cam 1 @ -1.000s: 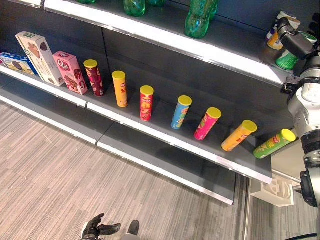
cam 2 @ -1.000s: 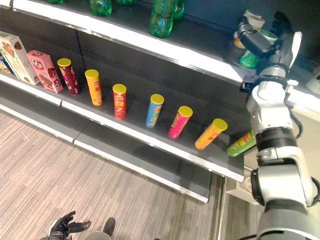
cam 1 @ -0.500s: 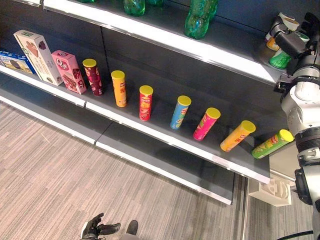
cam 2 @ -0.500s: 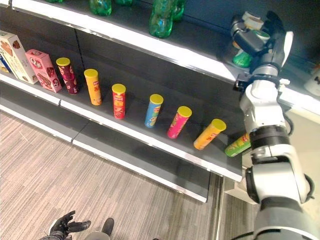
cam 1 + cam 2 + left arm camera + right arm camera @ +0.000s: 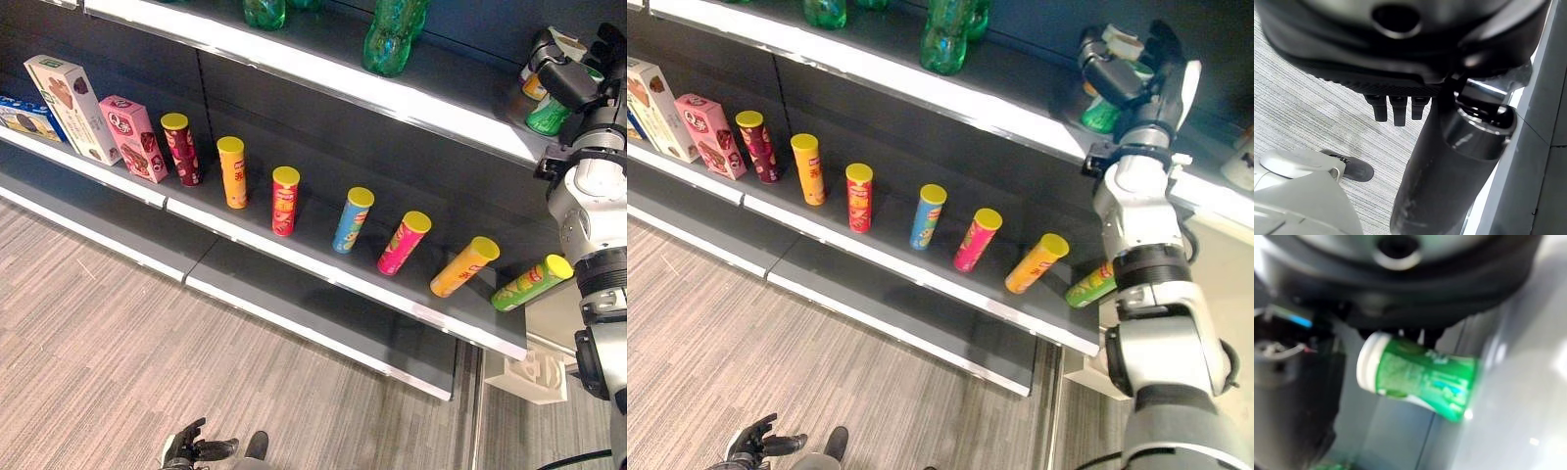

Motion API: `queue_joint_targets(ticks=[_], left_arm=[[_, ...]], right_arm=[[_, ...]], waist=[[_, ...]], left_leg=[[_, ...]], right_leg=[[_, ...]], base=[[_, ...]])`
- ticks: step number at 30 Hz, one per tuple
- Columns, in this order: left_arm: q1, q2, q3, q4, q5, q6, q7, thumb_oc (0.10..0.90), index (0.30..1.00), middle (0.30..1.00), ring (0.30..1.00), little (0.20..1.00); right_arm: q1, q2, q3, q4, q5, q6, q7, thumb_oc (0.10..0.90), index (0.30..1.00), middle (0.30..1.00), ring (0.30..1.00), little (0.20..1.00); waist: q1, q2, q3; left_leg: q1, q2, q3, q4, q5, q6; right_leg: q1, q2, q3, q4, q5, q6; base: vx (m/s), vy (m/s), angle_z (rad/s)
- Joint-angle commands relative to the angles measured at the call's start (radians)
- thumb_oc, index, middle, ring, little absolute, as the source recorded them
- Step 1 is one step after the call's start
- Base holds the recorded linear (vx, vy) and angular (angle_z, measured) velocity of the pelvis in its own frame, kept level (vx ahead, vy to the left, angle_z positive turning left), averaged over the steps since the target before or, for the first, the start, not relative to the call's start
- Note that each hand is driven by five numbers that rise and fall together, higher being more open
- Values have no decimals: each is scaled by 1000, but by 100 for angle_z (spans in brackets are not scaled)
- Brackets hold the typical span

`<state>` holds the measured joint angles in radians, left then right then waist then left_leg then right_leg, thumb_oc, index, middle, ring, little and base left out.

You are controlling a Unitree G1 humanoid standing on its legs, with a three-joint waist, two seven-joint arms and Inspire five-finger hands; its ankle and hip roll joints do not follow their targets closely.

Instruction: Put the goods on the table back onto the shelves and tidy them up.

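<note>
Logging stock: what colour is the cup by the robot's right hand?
Green with a white lid; the cup shows best in the right wrist view, standing by the open right hand.

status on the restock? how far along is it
Mostly shelved, it seems. A row of chip cans and boxes stands on the middle shelf, bottles on the top shelf. In hand: nothing; the right hand is open by a green cup at the top shelf's right end, beside another cup. The left hand hangs idle.
</note>
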<state>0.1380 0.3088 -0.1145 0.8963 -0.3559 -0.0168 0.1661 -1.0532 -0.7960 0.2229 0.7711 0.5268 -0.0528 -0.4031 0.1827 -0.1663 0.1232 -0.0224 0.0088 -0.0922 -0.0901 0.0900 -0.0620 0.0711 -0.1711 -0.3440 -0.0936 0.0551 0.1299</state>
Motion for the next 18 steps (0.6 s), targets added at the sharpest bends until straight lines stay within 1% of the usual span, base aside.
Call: queue_joint_targets(ticks=[1, 18], left_arm=[[-42, 45, -27, -1, -4, -35, 19, 800, 900, 900, 900, 900], [-45, 41, -28, 2, -6, -35, 27, 800, 900, 900, 900, 900]], right_arm=[[-199, -42, 20, -10, -38, -68, -46, 800, 900, 900, 900, 900], [-211, -23, 24, -7, -42, -70, -54, 800, 900, 900, 900, 900]], waist=[[27, -28, -55], [27, -25, -52]], left_leg=[[3, 11, -2, 3, -121, -13], [2, 8, -2, 3, -123, -10]], right_leg=[[17, -66, 8, 16, -9, 66], [12, -71, 14, 20, -8, 67]], base=[[0, 0, 0], [0, 0, 0]])
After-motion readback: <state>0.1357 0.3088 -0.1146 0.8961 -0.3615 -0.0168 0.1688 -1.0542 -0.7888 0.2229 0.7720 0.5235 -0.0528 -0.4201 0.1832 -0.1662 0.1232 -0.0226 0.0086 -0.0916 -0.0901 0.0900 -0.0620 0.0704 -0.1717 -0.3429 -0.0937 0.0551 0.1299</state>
